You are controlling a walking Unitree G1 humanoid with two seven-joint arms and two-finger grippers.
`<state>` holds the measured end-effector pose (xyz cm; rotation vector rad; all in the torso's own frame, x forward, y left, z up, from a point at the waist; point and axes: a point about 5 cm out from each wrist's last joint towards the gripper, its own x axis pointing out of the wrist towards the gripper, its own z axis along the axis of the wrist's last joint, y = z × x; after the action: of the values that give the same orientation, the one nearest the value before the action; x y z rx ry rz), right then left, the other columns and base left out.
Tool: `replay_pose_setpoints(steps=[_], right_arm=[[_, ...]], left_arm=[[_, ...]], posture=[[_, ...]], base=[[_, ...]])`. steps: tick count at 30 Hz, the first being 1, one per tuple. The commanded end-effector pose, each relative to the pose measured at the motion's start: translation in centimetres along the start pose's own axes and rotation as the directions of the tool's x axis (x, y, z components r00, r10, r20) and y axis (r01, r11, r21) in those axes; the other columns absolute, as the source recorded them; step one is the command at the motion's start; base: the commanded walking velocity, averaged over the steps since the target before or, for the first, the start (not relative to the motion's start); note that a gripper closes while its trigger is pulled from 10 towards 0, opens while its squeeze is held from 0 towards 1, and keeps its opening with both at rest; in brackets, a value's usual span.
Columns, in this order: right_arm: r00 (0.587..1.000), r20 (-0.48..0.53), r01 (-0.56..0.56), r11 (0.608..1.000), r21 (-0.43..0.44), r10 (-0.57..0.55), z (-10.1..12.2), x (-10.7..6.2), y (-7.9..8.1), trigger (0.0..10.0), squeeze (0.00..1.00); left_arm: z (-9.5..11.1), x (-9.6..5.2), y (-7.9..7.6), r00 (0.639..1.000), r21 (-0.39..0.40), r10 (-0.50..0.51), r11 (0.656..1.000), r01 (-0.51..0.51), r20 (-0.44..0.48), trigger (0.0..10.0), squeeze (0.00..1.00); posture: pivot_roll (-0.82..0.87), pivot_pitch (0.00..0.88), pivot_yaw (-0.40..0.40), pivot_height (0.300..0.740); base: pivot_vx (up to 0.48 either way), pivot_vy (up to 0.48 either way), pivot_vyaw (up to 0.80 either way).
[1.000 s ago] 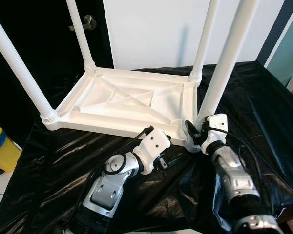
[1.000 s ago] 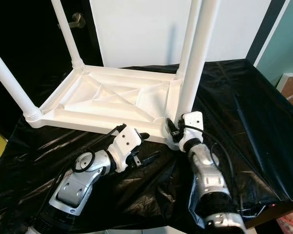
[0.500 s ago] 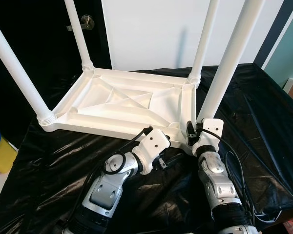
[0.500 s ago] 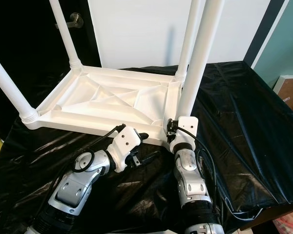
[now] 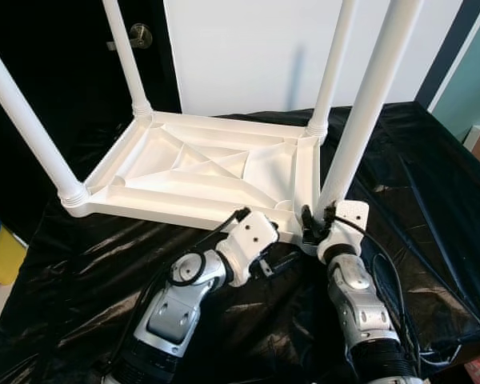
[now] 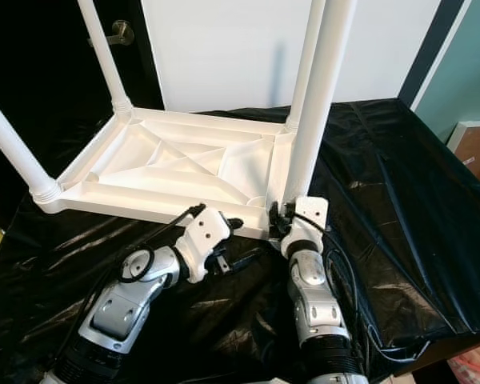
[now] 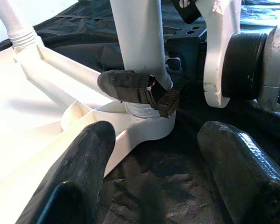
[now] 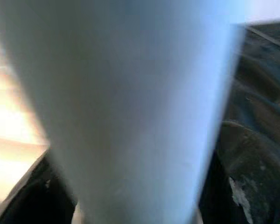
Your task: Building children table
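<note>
The white children's table top [image 5: 200, 172] lies upside down on the black sheet [image 5: 416, 176] that covers the bench, with four legs pointing up. The action is at the near right corner: the right claw [image 5: 314, 228] is clamped around the base of the near right leg [image 5: 360, 120], just above its socket, a finger [image 7: 135, 86] on each side of the tube. The left claw [image 5: 266, 264] hovers just beside that corner with its fingers spread and nothing between them.

This looks like the seating of the last leg. To do it well, I'd say keep the leg square to the socket, grip low, and twist or press without rocking. The free left claw could brace the frame edge, since the top might slide on that slick sheet.
</note>
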<state>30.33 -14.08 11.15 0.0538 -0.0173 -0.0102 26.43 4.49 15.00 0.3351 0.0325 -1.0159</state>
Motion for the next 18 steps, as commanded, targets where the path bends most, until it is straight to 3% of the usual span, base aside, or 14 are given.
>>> replay_pose_setpoints(steps=[1, 2, 5, 8, 10, 13, 14, 15, 17, 18], right_arm=[[0.998, 0.017, -0.069, 0.998, 0.009, 0.068, 0.5, 0.0, -0.2, 10.0, 1.00], [0.993, 0.023, -0.119, 0.993, 0.002, 0.119, 0.7, 0.0, -0.6, 10.0, 0.00], [0.987, 0.023, -0.161, 0.987, -0.006, 0.162, 0.9, 0.0, -1.0, 10.0, 0.00], [0.956, 0.018, -0.290, 0.956, -0.045, 0.291, 1.1, 0.2, -1.4, 10.0, 0.00], [0.956, 0.018, -0.290, 0.956, -0.045, 0.291, 1.1, 0.2, -1.4, 10.0, 0.00], [0.909, 0.002, -0.415, 0.905, -0.096, 0.417, 1.4, 0.6, -1.6, 10.0, 0.00], [0.909, 0.002, -0.415, 0.905, -0.096, 0.417, 1.4, 0.6, -1.6, 10.0, 0.00], [0.881, -0.008, -0.471, 0.875, -0.112, 0.473, 1.5, 0.9, -1.5, 10.0, 0.00], [0.881, -0.008, -0.471, 0.875, -0.112, 0.473, 1.5, 0.9, -1.5, 10.0, 0.00], [0.858, -0.019, -0.511, 0.849, -0.138, 0.513, 1.6, 1.2, -1.5, 10.0, 0.00]], left_arm=[[-0.2, 0.0, 0.2, 0.999, -0.009, 0.043, 0.999, -0.043, -0.013, 10.0, 0.00], [-0.2, 0.0, 0.2, 0.999, -0.009, 0.043, 0.999, -0.043, -0.013, 10.0, 0.00], [-0.2, 0.0, 0.2, 0.999, -0.009, 0.043, 0.999, -0.043, -0.013, 10.0, 0.00], [-0.1, 0.0, 0.3, 0.999, -0.008, 0.039, 0.999, -0.039, -0.013, 10.0, 0.00], [-0.1, 0.0, 0.3, 0.999, -0.008, 0.039, 0.999, -0.039, -0.013, 10.0, 0.00], [-0.1, 0.1, 0.3, 0.999, -0.005, 0.032, 0.999, -0.032, -0.013, 10.0, 0.00], [-0.1, 0.1, 0.3, 0.999, -0.005, 0.032, 0.999, -0.032, -0.013, 10.0, 0.00], [-0.1, 0.1, 0.3, 1.000, -0.003, 0.027, 1.000, -0.027, -0.013, 10.0, 0.00], [-0.1, 0.1, 0.3, 1.000, -0.003, 0.027, 1.000, -0.027, -0.013, 10.0, 0.00], [0.0, 0.2, 0.3, 1.000, -0.001, 0.020, 1.000, -0.020, -0.011, 10.0, 0.00]], posture=[[-0.04, 0.000, -0.016, 0.740], [-0.04, 0.000, -0.015, 0.740], [-0.04, 0.000, -0.012, 0.740], [-0.05, 0.000, -0.004, 0.740], [-0.05, 0.000, -0.004, 0.740], [-0.06, 0.000, 0.007, 0.740], [-0.06, 0.000, 0.007, 0.740], [-0.06, 0.000, 0.012, 0.740], [-0.06, 0.000, 0.012, 0.740], [-0.06, 0.000, 0.015, 0.740]], base=[[0.000, 0.000, 0.00], [0.000, 0.000, 0.00], [0.000, 0.000, 0.00], [0.000, 0.000, 0.00], [0.000, 0.000, 0.00], [0.000, 0.000, 0.00], [0.000, 0.000, 0.00], [0.000, 0.000, 0.00], [0.000, 0.000, 0.00], [0.000, 0.000, 0.00]])
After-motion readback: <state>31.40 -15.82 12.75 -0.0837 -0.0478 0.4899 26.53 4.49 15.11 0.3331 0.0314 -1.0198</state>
